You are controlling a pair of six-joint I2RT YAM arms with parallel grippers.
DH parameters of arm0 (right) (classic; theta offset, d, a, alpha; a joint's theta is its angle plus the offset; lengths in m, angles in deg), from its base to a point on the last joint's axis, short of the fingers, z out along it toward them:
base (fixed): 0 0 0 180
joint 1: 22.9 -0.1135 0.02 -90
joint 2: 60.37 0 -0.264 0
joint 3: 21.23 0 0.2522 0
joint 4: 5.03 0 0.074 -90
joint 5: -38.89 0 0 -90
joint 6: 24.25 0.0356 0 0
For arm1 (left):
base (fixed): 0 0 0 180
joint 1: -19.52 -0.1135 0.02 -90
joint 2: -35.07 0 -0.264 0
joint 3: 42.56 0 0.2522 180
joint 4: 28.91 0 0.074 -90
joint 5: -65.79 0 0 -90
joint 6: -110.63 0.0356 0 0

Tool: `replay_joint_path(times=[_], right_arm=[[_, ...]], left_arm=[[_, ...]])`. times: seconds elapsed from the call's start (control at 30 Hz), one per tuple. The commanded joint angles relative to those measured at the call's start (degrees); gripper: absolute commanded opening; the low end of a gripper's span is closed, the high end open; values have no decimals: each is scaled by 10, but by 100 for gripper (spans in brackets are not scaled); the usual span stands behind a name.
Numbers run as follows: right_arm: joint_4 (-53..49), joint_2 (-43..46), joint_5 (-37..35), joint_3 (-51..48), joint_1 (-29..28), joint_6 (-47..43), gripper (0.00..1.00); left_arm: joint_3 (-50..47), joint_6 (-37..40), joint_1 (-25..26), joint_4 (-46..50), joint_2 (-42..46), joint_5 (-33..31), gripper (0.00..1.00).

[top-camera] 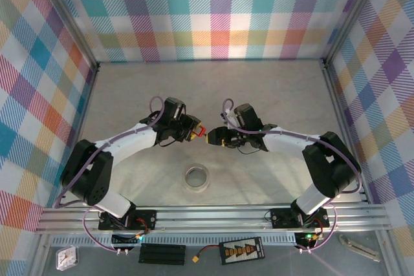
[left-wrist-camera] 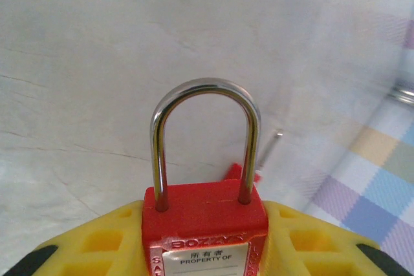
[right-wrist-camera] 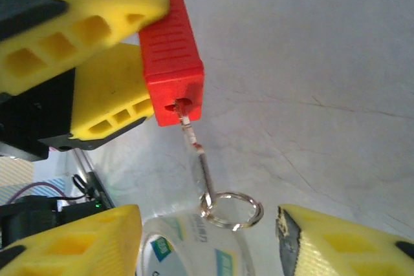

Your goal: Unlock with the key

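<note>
Padlock [right-wrist-camera: 173, 56]: a red body is held in the air above the middle of the surface [top-camera: 272, 88], between the two arms. A white label printed "PROPERTY OF" is carried on the face seen by the left wrist camera.
Shackle [left-wrist-camera: 206, 88]: a silver loop is seen standing up from the red body, with both legs sunk into its top.
Left claw [top-camera: 193, 127]: it is clamped on the padlock, with its yellow fingers [right-wrist-camera: 97, 4] pressed against two opposite sides of the body.
Key [right-wrist-camera: 194, 153]: it is seated in the keyhole at the end of the body opposite the shackle. In the right wrist view its shank is seen sticking out and slanting down from the padlock.
Key ring [right-wrist-camera: 231, 210]: it is hung from the outer end of the key and lies in the gap between the right fingers. No contact with either finger can be made out.
Right claw [right-wrist-camera: 207, 221]: its fingers are held apart, one on each side of the key ring, and nothing is gripped. In the top view its tip is seen just beside the padlock, facing the left claw.
Tape roll [top-camera: 196, 178]: it is laid flat on the surface, nearer the arm bases and well apart from both claws.
Walls [top-camera: 220, 11]: the pale grey surface is closed in on three sides by checked panels.
</note>
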State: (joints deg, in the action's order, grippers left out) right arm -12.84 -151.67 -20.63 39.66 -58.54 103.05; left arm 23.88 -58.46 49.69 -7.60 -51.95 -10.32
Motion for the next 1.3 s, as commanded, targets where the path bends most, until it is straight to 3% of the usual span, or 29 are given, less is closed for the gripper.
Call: replay_joint_path(times=[0.0,0.17,0.4,1.0,1.17,1.27], right_arm=[[45,14,32,-8,8,19,55],[55,30,28,-16,13,18,52],[79,24,37,-20,20,31,36],[148,-9,72,-21,21,73,15],[139,-15,73,-16,22,62,2],[112,-18,72,-5,21,24,0]], left_arm=[[-3,-18,-7,-18,25,1,4],[-4,-9,-7,-11,28,4,1],[-3,-8,-7,-16,21,8,0],[-3,-10,-6,-39,19,16,0],[-4,-11,-6,-51,19,24,0],[-2,-11,-2,-55,20,30,0]])
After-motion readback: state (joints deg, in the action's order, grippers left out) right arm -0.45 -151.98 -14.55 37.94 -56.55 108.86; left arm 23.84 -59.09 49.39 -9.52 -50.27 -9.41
